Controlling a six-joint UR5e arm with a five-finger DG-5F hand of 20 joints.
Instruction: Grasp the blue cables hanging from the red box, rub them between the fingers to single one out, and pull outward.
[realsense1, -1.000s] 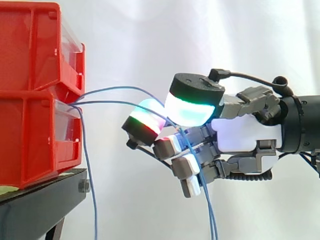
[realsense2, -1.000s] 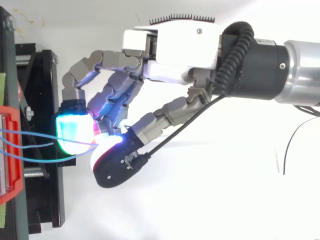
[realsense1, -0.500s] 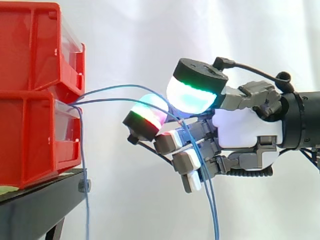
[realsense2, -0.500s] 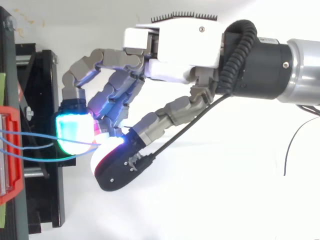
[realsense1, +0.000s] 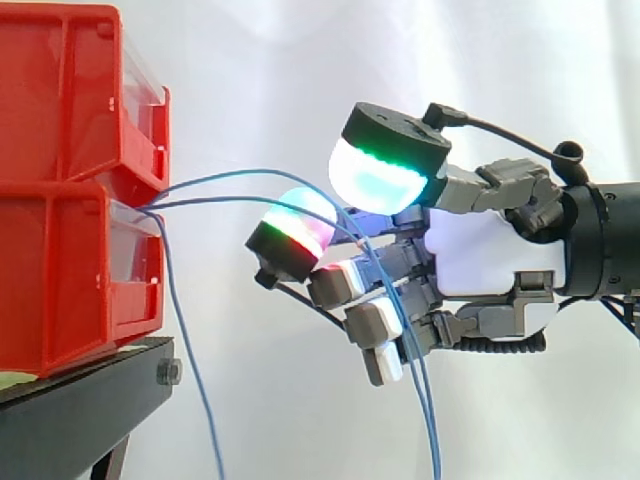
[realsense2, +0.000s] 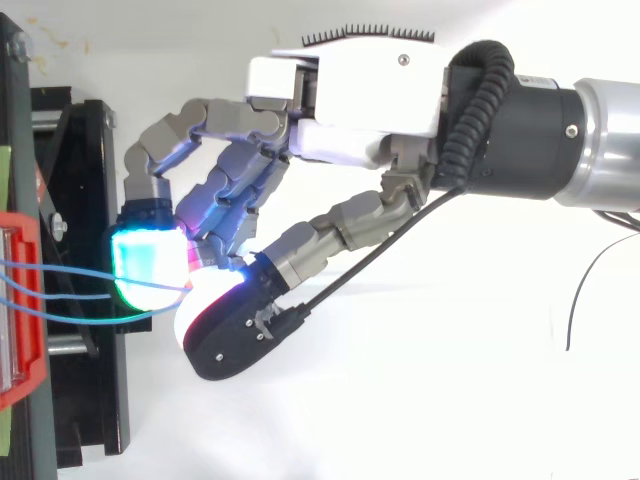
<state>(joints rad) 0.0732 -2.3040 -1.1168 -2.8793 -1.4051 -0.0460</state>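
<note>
Two stacked red bins (realsense1: 70, 190) stand on a black stand (realsense1: 80, 410) at the left. Thin blue cables (realsense1: 240, 190) leave the lower bin (realsense2: 22, 300) and arch right to my hand (realsense1: 490, 265). Two of them run in between the green-white thumb pad (realsense1: 385, 170) and the red-green fingertip (realsense1: 290, 240), then drop past the curled white-tipped fingers to the bottom edge. From above, the glowing pads meet over the cables (realsense2: 70, 295) beside the hand (realsense2: 350, 100). A third blue cable (realsense1: 185, 340) hangs loose from the bin's front.
A white curtain backs the scene. The black stand (realsense2: 85, 200) juts out just left of the fingertips in the top view. The arm comes in from the right edge.
The thumb pad has risen and tilted a little over the cables. The loose hanging cable has swung, its lower end now further right. The hand has barely moved.
</note>
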